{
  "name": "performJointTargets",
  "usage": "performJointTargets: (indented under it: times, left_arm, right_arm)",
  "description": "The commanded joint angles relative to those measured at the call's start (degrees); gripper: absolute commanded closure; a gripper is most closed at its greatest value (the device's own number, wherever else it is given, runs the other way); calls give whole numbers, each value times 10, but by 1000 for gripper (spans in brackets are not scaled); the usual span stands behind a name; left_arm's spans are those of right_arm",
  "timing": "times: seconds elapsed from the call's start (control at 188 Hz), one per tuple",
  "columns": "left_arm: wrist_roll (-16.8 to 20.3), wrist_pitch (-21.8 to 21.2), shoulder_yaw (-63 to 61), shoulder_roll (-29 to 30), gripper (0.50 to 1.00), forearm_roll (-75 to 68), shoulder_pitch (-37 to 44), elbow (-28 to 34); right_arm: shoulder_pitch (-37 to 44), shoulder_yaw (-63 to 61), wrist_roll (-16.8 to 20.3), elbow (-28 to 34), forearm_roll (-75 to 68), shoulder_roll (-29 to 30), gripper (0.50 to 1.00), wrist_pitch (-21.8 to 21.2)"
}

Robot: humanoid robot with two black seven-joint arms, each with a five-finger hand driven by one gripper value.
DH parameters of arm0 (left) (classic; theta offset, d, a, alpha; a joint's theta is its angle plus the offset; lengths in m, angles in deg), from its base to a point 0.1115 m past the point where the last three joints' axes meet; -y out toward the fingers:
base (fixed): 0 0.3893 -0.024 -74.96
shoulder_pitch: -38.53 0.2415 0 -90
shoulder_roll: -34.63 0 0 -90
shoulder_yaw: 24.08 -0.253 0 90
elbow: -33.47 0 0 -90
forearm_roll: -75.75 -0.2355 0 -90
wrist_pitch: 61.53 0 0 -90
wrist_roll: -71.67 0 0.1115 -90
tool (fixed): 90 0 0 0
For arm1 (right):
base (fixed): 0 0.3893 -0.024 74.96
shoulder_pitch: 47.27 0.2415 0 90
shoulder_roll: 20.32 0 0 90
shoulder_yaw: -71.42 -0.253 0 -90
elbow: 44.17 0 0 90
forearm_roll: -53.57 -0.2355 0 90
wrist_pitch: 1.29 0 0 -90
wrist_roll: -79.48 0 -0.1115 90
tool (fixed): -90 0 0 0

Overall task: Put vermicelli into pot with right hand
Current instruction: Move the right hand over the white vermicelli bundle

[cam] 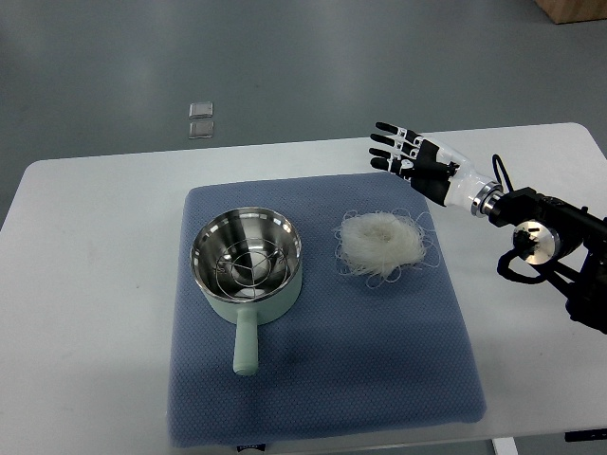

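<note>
A nest of white vermicelli [381, 243] lies on the blue mat [379, 351], right of centre. A pale green pot [248, 269] with a steel inside and a wire rack stands on the mat's left half, its handle pointing toward the near edge. My right hand [403, 154] comes in from the right edge. It hovers above the table behind and to the right of the vermicelli, fingers spread and empty. The left arm does not show.
The white table [85, 284] carries the mat. Two small clear packets [200, 119] lie on the grey floor beyond the table's far edge. A brown box corner [574, 9] shows at the top right.
</note>
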Motion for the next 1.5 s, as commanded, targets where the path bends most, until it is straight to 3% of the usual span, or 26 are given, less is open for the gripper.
performJointTargets:
  times: [0.0, 0.383, 0.516, 0.665, 1.027, 1.496]
  left_arm:
    - [0, -2, 0, 0, 500, 0, -1, -1]
    - [1, -2, 0, 0, 500, 0, -3, -2]
    - [1, -2, -2, 0, 500, 1, -12, 0]
    - [1, -2, 0, 0, 500, 1, -12, -1]
    - [1, -2, -1, 0, 500, 0, -12, -1]
    - [1, -3, -1, 0, 500, 1, -12, -1]
  right_arm:
    - [0, -1, 0, 3, 0, 0, 576, 0]
    - [2, 4, 2, 3, 10, 1, 576, 0]
    - [3, 3, 23, 4, 17, 1, 576, -1]
    - [7, 4, 23, 11, 25, 0, 576, -1]
    - [23, 5, 22, 57, 130, -24, 576, -7]
    - [21, 5, 19, 67, 249, -40, 576, -12]
